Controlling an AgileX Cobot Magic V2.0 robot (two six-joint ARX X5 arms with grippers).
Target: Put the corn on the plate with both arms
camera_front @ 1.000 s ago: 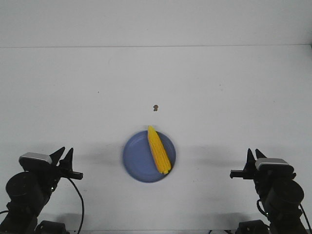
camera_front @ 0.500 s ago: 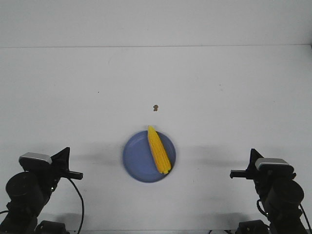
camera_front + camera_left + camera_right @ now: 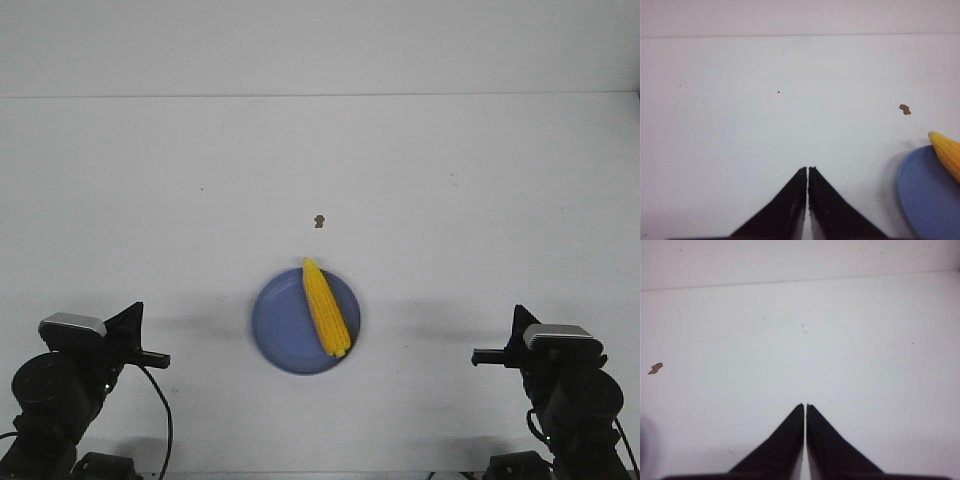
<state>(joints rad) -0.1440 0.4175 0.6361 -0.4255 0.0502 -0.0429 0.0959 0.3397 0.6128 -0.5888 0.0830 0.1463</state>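
The yellow corn [image 3: 325, 308] lies on the right half of the blue plate [image 3: 282, 326], its pointed tip reaching past the far rim. My left gripper [image 3: 136, 312] is shut and empty at the front left, well clear of the plate. My right gripper [image 3: 517, 315] is shut and empty at the front right. In the left wrist view the shut gripper [image 3: 807, 169] points over bare table, with the plate's edge [image 3: 920, 187] and the corn's tip [image 3: 946, 150] off to one side. In the right wrist view the shut gripper [image 3: 805, 405] faces bare table.
A small brown speck [image 3: 319, 221] lies on the white table beyond the plate; it also shows in the left wrist view [image 3: 905, 109] and the right wrist view [image 3: 655, 368]. The table's far edge meets a white wall [image 3: 320, 45].
Both grippers have gone from open to shut between one second ago and half a second ago. The corn and plate have not moved.
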